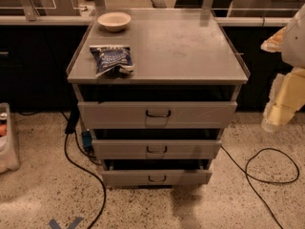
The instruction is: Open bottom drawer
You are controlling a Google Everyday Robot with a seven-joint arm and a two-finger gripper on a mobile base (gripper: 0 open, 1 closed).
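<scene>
Camera view, the only one. 1 grey metal cabinet (190, 51) stands on the speckled floor (43, 190), with 3 drawers stacked in its front.

The top drawer (200, 113) is the widest and the middle drawer (190, 149) is narrower. The bottom drawer (128, 177) is the slimmest and lowest, just above the floor. Each drawer has 1 small dark loop handle at its centre, 3 handles in all. The bottom drawer's handle (157, 178) has nothing touching it. A dark gap shows above each drawer front.

On the cabinet top there are 2 things. 1 pale bowl (114, 21) sits upright at the back left. 1 dark blue snack bag (112, 59) lies flat near the front left edge. The two are apart.

1 gripper (281, 104), pale yellow-white, hangs at the far right edge of the frame, level with the top drawer. It is off to the side of the cabinet and well apart from the bottom drawer. It is released; nothing is seen in its hold.

There are 2 black cables on the floor. 1 cable (90, 175) runs down the left of the cabinet. 1 looped cable (286, 180) lies on the right.

1 pale bin (9, 147) is cut off by the left edge. 1 blue tape mark (64, 222) is at the bottom left.
</scene>
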